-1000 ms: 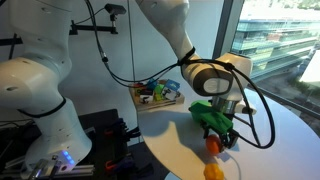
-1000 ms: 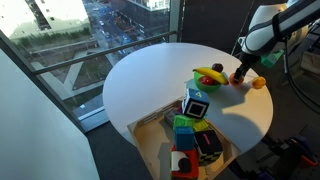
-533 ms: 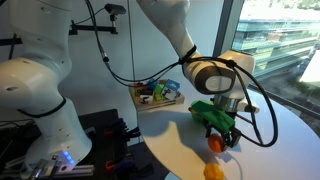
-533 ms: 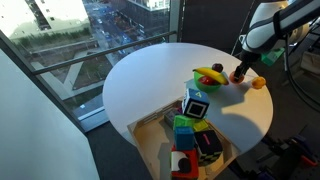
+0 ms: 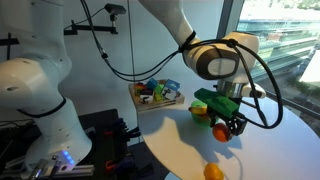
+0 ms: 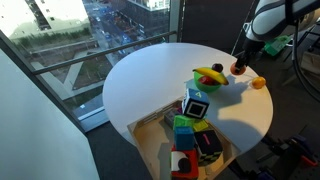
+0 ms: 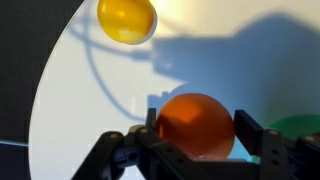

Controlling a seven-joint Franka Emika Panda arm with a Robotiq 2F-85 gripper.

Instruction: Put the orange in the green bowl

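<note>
Orange (image 5: pixel 220 131) is off the surface (image 5: pixel 175 140) now. One second ago it sat on it, just beside the green bowl (image 5: pixel 208 100).

We log the rest by size:
- The surface is unchanged.
- The tray (image 6: pixel 190 140) stands well apart from the green bowl and is untouched.
- The green bowl has not moved. In an exterior view a yellow object (image 6: pixel 208 73) lies across it, so we judge that room inside is limited.
- The end effector (image 7: pixel 197 132) pinches the orange from both sides, as the wrist view shows plainly. It has risen since half a second ago, carrying the fruit with it. The orange hangs beside the green bowl, not over it; only the bowl's edge shows next to it in the wrist view.
- The yellow-orange fruit (image 7: pixel 127 18) lies on the surface, farther from the green bowl than the orange, and is undisturbed.

Meaning for the task: grasp and lift look done. We judge that what remains is a short sideways carry over the green bowl, then release. One risk is the orange rolling off the yellow object and out.
</note>
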